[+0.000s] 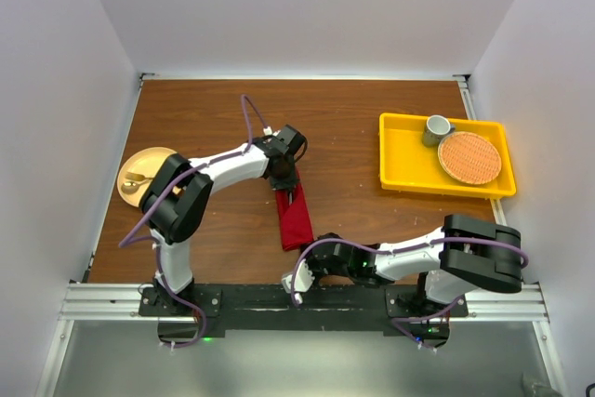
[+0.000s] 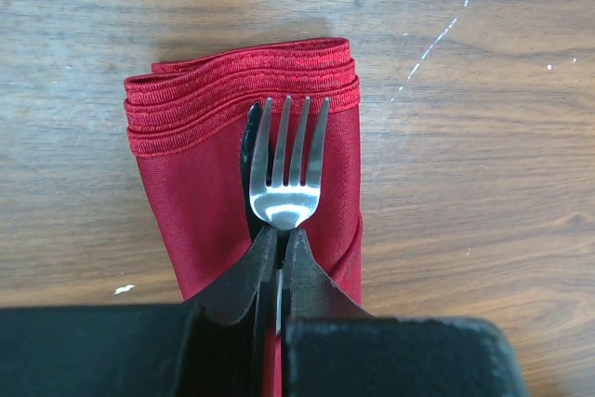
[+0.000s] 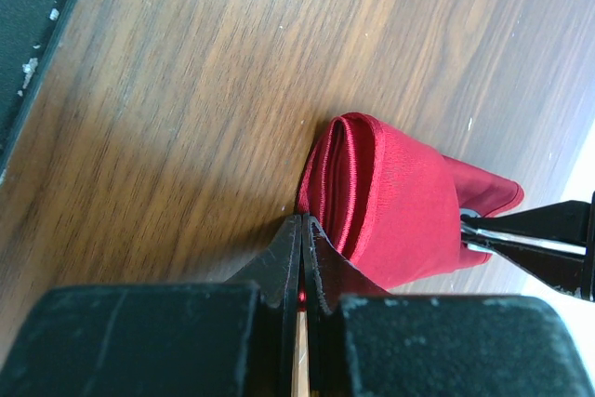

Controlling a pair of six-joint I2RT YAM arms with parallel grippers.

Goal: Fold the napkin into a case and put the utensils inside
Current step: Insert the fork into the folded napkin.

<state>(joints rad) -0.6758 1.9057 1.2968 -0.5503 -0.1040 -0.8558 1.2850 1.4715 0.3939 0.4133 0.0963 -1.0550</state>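
Where a round yellow plate point(image 1: 156, 159) sits at the left edge of the surface point(image 1: 372, 118), the left tool point(image 2: 279, 248) to its right is pinching the fork point(image 2: 288, 169) just below the tines. The tines lie on the deep-red case point(image 2: 195, 192) beside a dark utensil. The case lies mid-surface, narrow and folded. At its near end the right tool point(image 3: 303, 230) is pressed together on a sliver of red cloth. At far right, a yellow tray point(image 1: 400, 163) holds a mug point(image 1: 437, 129) and a woven mat point(image 1: 469, 157).

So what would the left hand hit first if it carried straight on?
The fork in the left hand would likely meet the napkin's thick folded hem first, though depth is unclear.
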